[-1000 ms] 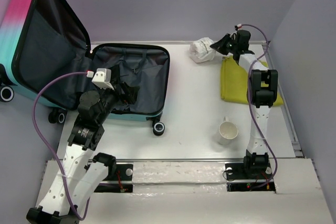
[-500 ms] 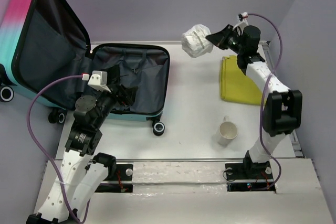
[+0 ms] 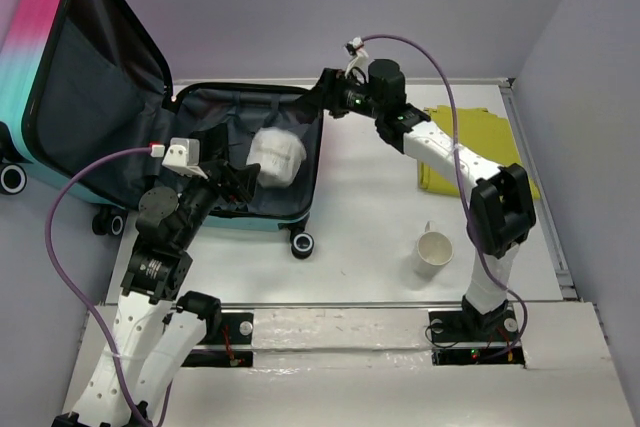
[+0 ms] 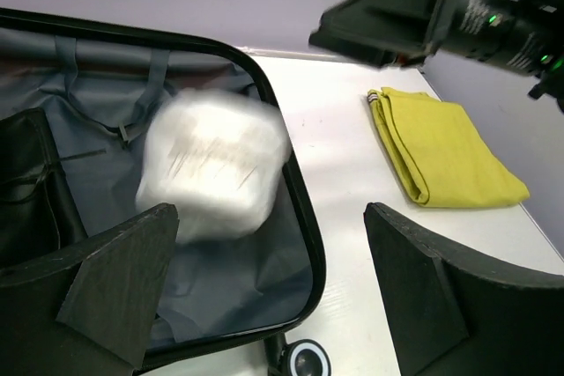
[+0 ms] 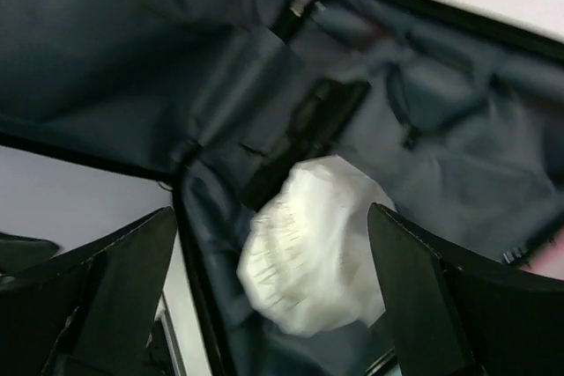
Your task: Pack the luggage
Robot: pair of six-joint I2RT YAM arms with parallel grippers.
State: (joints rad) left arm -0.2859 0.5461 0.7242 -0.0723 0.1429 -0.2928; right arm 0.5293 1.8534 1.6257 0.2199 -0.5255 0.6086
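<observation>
**Both grippers open, white bundle inside the open luggage**

The luggage lies open on the table. Its pink-to-teal lid stands up well to the left of the left gripper, and its dark-lined lower half spreads beneath and ahead of that gripper. The left gripper hangs over the near part of the lining, fingers spread wide with nothing between them.

Just ahead of it and slightly to its right, a white bundle shows against the lining, close to the lower half's right rim. It is blurred in both wrist views, so whether it rests on the fabric cannot be told.

The right gripper hovers at the far right corner of the luggage, jaws wide apart. The bundle is below it and clear of both fingers.

To the right of the right gripper a folded yellow cloth lies on the table. Nearer the arm bases a cream mug stands upright.
</observation>
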